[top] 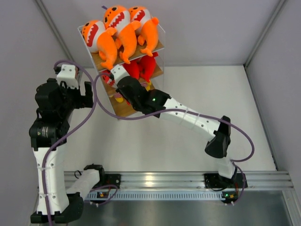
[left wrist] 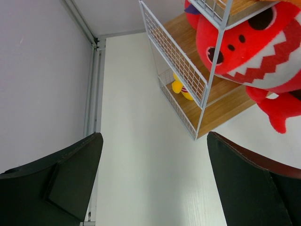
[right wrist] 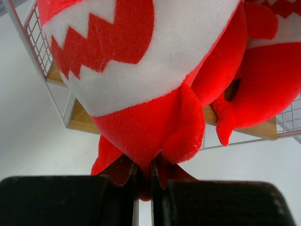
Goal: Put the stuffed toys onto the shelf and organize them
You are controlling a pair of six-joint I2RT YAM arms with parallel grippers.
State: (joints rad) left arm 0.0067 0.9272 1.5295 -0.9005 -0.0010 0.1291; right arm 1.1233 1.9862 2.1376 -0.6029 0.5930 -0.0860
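We can't make out any writing, label, brand, number or sign anywhere in these views. Nothing legible on the stuffed toys [top: 120,21] or on the shelf [top: 124,109].
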